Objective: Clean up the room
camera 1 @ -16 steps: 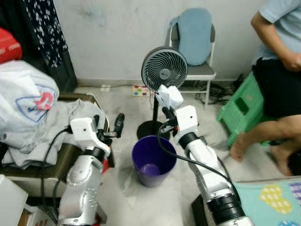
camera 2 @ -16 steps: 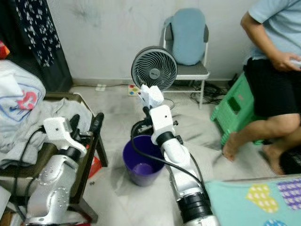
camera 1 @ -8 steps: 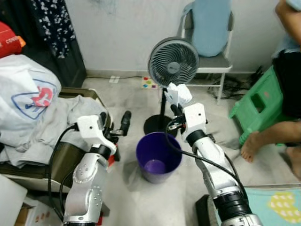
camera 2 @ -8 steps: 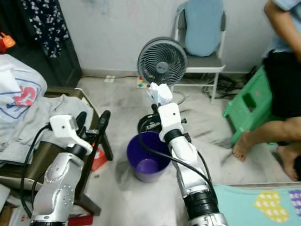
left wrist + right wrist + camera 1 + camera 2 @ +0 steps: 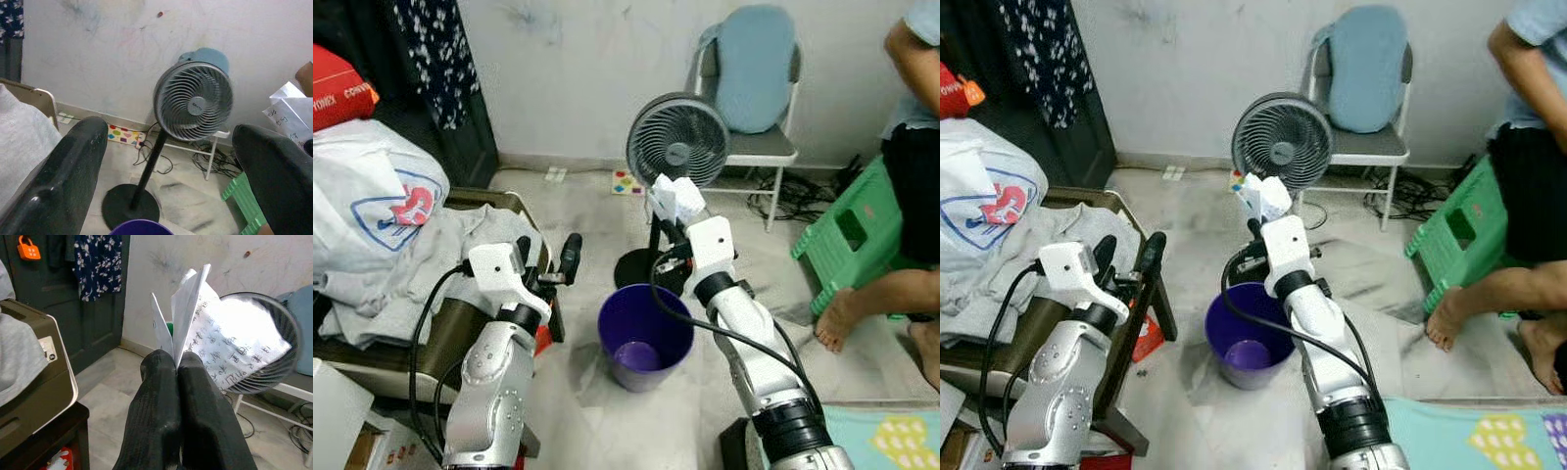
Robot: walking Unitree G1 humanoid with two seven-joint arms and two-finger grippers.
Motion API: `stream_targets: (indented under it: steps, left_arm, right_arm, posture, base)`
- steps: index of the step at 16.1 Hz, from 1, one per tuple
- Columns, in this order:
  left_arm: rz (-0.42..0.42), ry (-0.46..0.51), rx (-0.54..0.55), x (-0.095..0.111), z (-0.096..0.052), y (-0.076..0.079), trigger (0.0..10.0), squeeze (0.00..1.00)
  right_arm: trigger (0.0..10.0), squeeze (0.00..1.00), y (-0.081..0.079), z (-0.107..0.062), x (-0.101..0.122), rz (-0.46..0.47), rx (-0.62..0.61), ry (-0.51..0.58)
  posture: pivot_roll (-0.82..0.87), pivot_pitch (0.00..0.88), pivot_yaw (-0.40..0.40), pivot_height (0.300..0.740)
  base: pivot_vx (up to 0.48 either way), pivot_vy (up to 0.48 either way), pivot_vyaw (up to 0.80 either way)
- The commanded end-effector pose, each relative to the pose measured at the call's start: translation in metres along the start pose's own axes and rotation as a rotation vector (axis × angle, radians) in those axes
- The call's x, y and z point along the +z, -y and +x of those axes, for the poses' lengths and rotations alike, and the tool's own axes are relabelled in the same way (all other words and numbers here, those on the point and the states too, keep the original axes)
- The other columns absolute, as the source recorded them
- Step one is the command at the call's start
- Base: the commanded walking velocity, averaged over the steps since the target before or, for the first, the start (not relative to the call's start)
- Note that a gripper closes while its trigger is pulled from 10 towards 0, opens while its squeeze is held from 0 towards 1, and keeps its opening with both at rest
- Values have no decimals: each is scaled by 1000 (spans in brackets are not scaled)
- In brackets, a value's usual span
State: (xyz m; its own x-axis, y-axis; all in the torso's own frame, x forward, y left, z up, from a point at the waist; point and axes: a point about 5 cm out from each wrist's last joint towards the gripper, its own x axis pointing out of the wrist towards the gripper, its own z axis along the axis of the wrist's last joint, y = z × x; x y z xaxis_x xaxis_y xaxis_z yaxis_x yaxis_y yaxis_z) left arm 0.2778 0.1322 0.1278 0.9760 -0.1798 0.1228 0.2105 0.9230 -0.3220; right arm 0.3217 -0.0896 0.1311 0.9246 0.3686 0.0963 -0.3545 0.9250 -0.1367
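A folded white paper with writing is pinched in my right gripper [image 5: 670, 227], which is shut on it much higher than the rim of the purple bin [image 5: 644, 336]. The wrist view shows the paper [image 5: 215, 347] sticking up from the closed fingers [image 5: 159, 396]. Nothing lies at the bottom of the bin. My left gripper [image 5: 548, 257] is open to the left of the bin, well above its rim, holding nothing; its two fingers [image 5: 63, 166] frame the fan.
A grey standing fan [image 5: 677, 142] rises right behind the bin. A chair with a blue cushion [image 5: 751, 73] stands by the wall. A person's leg [image 5: 881, 294] and a green stool [image 5: 847, 235] are at right. Clothes and a white bag [image 5: 372, 211] pile on a table at left.
The camera has shifted, so the whole scene sits differently. My right gripper still holds the paper much higher than the bin's rim; both arms stay about where they were.
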Motion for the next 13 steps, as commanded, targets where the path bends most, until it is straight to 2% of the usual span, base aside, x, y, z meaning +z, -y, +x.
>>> stream_targets:
  steps: [1, 13]
  left_arm:
    - [4, 11, -11, 3, 0, 1, 10000, 0]
    - [6, 6, -14, 2, 2, 2, 10000, 0]
  right_arm:
    - [10000, 0, 0, 1, 1, 0, -4, 6]
    - [10000, 0, 1, 2, 1, -4, -11, 4]
  posture:
    - [-66, 69, -21, 740]
    - [-68, 64, -19, 740]
  base:
    - [375, 0, 0]
    - [357, 0, 0]
